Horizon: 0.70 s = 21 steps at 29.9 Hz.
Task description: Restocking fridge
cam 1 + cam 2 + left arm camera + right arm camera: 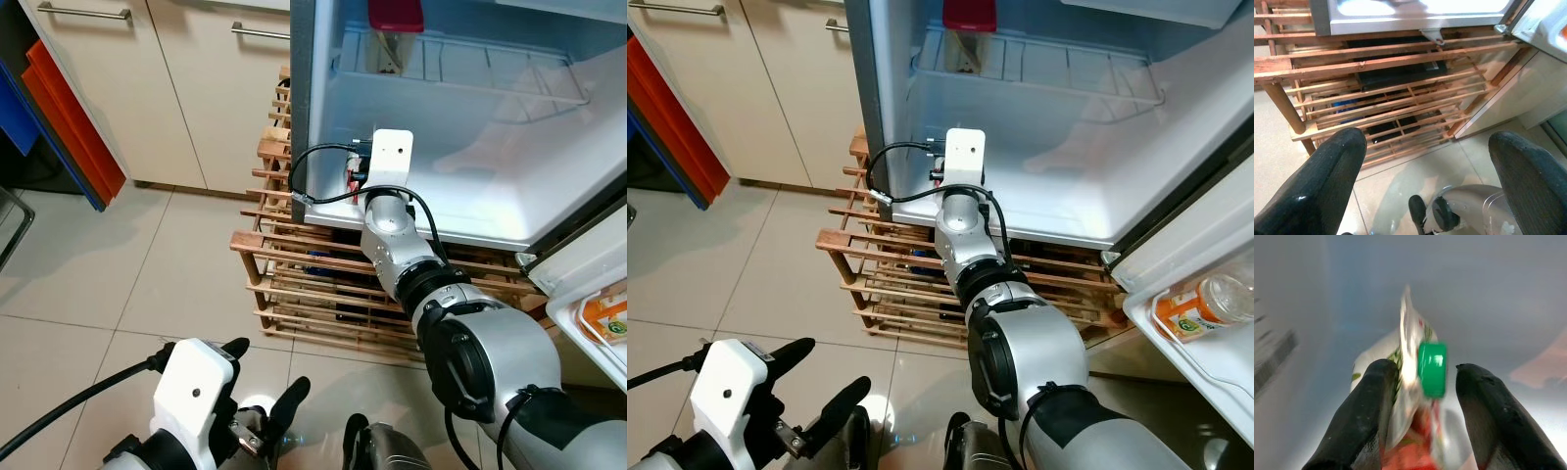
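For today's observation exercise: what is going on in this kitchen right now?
The robot is restocking a small open fridge that stands on a wooden rack. Its right pincer reaches inside the fridge with a pouch with a green cap between its fingers. The left pincer hangs open low above the tiled floor, empty.

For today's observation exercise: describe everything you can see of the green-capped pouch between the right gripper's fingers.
The pouch looks like a soft, glossy white pack with green and red print and a green screw cap at its upper part. It stands roughly upright between the black fingers of the right gripper, inside the fridge near its left wall. The picture is blurred, so the label cannot be read, nor contact judged.
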Tool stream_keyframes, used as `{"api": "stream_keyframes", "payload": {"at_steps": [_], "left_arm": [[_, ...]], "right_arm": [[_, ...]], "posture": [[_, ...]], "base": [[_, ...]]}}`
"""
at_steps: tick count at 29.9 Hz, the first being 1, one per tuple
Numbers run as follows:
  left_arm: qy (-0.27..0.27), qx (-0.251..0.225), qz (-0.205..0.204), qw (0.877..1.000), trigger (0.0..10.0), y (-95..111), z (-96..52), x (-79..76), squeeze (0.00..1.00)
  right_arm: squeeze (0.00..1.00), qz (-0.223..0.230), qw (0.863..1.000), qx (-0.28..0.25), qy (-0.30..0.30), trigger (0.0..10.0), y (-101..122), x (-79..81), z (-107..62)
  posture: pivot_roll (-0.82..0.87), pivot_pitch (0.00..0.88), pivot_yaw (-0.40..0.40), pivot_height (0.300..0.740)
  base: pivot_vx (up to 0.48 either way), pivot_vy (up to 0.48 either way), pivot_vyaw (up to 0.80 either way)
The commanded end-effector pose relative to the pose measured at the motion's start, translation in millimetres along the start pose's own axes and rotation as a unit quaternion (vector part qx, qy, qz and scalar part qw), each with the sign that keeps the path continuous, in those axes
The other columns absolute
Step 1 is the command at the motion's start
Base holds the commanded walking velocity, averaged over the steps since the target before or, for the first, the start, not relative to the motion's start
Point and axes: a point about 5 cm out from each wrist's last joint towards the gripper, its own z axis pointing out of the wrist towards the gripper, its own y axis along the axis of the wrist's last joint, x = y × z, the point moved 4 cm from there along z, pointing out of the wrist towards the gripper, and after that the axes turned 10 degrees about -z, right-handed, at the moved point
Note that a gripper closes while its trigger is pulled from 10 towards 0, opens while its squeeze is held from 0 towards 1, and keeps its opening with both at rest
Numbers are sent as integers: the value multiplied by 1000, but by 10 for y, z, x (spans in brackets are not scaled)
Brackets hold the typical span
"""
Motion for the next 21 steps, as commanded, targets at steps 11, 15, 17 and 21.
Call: {"api": "stream_keyframes", "payload": {"at_steps": [11,15,17,21], "left_arm": [[-7,-21,16,1000,10000,103,125,-43,0],[-18,-31,28,999,10000,130,243,-24,0],[-21,-33,29,999,10000,138,268,-20,0],[-25,-42,38,998,10000,184,369,13,0]], "right_arm": [[1000,13,999,-35,-24,10000,121,-130,36],[1000,37,996,-66,-40,10000,281,-189,54],[1000,40,996,-74,-39,10000,320,-181,52],[0,64,995,-82,2,10000,386,-26,26]], "posture": [[341,240,-66,740],[292,199,-72,740],[292,199,-72,740],[268,162,-79,740]], "base": [[0,0,0],[0,0,0],[0,0,0],[0,0,0]]}}
